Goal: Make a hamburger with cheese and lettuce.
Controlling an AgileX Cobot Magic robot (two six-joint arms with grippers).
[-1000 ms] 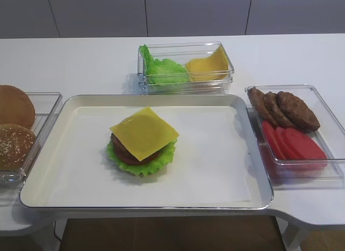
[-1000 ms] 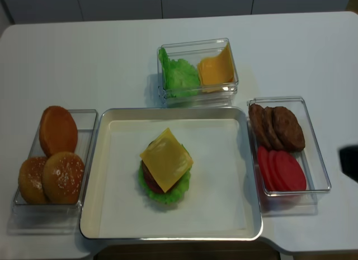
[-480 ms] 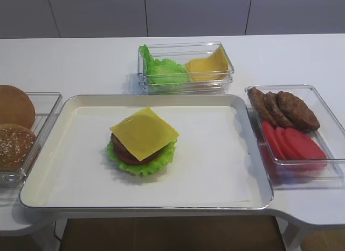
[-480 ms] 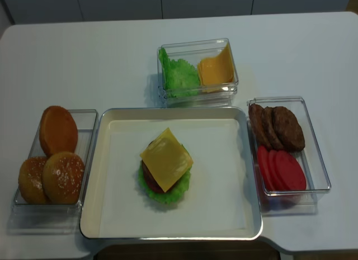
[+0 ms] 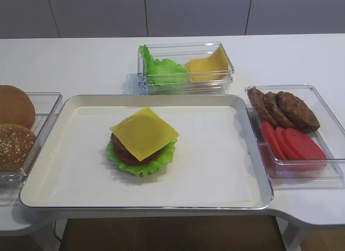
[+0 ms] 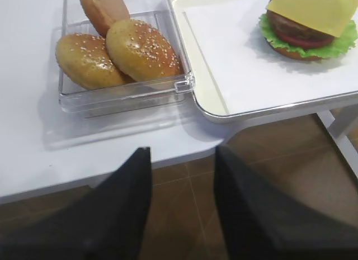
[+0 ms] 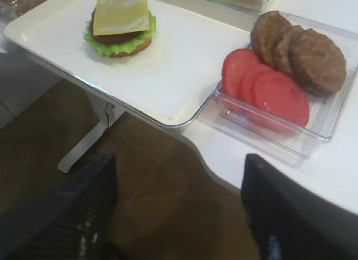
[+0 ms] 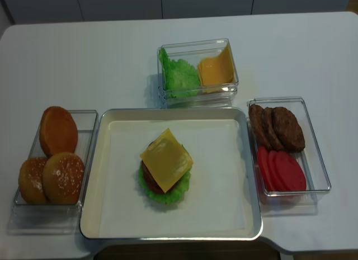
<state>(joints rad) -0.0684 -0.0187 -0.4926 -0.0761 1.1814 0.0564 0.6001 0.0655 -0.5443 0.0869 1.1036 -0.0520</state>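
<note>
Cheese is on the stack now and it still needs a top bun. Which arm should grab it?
Left, probably. The buns sit in the bin left of the tray, just ahead of the left end effector, whose jaws are open. The right end effector faces the patties and tomato slices.

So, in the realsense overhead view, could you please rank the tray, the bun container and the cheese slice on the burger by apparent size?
1. The tray, clearly largest.
2. The bun container.
3. The cheese slice, smallest.
</note>
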